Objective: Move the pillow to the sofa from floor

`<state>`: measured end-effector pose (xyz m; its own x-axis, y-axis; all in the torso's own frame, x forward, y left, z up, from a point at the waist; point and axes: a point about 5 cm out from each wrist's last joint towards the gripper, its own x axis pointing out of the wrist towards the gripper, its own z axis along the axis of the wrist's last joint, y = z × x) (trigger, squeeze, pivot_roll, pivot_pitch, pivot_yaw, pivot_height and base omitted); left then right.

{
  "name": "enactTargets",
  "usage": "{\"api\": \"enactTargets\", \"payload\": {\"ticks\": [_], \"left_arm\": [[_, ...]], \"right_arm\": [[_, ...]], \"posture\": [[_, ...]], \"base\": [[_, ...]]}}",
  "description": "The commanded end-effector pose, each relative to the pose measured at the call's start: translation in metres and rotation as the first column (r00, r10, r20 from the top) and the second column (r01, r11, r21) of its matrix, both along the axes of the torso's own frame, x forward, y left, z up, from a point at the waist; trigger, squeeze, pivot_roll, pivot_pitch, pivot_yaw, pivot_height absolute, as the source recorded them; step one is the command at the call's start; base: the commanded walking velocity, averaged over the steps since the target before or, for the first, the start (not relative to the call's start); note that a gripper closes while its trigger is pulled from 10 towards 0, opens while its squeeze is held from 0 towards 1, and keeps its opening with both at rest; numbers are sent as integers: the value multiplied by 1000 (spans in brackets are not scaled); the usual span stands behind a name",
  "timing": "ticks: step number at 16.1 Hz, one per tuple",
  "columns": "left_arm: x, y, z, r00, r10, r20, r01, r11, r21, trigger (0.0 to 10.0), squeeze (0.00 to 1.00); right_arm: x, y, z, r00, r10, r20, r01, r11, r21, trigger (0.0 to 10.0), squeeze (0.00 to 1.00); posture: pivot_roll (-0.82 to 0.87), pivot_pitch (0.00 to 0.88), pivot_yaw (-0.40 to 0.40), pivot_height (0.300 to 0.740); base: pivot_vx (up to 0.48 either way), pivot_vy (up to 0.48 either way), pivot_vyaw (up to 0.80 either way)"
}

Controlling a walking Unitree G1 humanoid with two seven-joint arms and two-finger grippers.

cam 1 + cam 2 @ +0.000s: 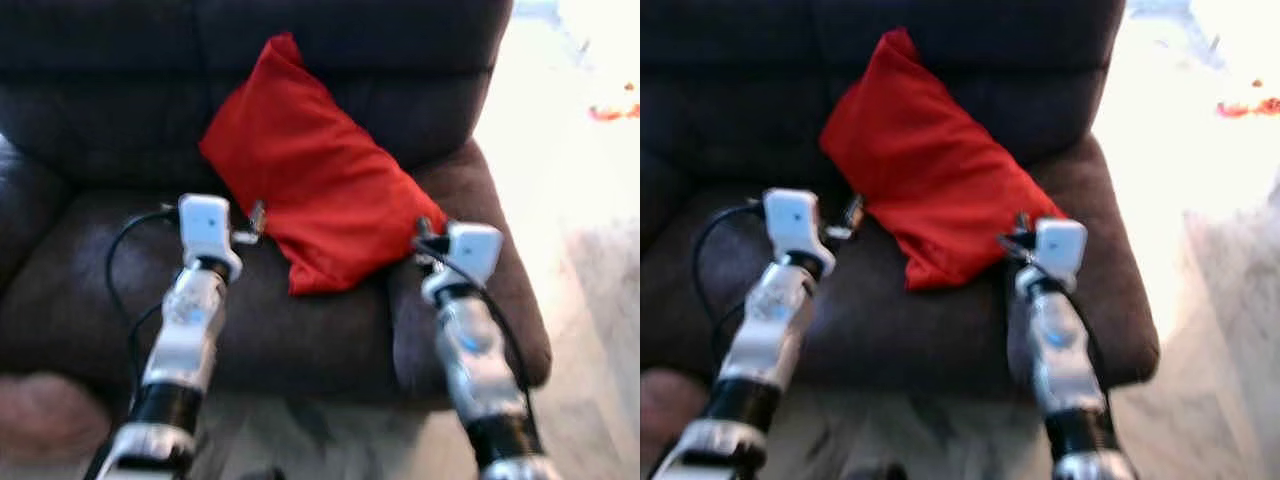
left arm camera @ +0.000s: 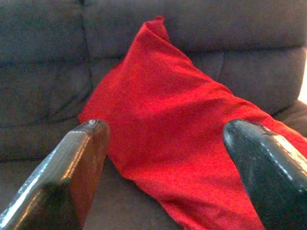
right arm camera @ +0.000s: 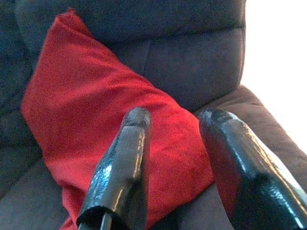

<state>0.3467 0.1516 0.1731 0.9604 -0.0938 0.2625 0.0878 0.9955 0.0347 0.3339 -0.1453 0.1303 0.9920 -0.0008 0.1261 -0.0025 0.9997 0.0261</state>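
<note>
The red pillow [image 1: 315, 175] lies on the dark sofa [image 1: 120, 300], tilted across the seat with its upper corner leaning against the backrest and its lower end resting near the right armrest. Both silver arms reach forward over the front edge of the seat. The left gripper [image 2: 165, 158] sits just to the left of the pillow's lower edge, its black fingers [image 2: 72, 167] spread wide apart and holding nothing, the red fabric showing between them. The right gripper [image 3: 175, 129] is at the pillow's lower right corner, close to the armrest; its fingers [image 3: 124, 163] are also parted and released, clear of the cloth. Pale floor [image 1: 590, 200] shows to the right of the sofa.
</note>
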Motion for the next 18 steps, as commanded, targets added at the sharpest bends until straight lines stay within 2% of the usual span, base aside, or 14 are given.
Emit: {"api": "enactTargets", "payload": {"ticks": [1, 11, 13, 16, 18], "left_arm": [[0, -5, 3, 1000, -22, 3, 22, 1000, -4, 10000, 0], [0, -8, 5, 999, -42, 14, 42, 999, -1, 10000, 0], [0, -8, 5, 999, -42, 14, 42, 999, 0, 10000, 0], [0, -9, 6, 999, -47, 18, 47, 999, 1, 10000, 0], [-1, -10, 8, 998, -58, 37, 58, 998, -3, 10000, 0]], "right_arm": [[-2, -7, -3, 1000, -22, -10, 22, 1000, -6, 10000, 0], [-1, -6, -3, 1000, -20, -13, 20, 1000, 14, 10000, 0], [0, -6, -3, 1000, -19, -13, 20, 1000, 14, 10000, 0], [-1, -6, -2, 1000, -20, -4, 20, 1000, 4, 10000, 0], [-1, -6, -3, 1000, -22, -8, 22, 1000, 9, 10000, 0]], "posture": [[45, 148, 45, 739], [44, 133, 46, 739], [43, 134, 46, 739], [44, 139, 45, 739], [45, 141, 43, 739]], "base": [[0, 0, 0], [329, 0, 0], [418, 0, -591], [409, 0, 0], [0, 0, 0]]}}
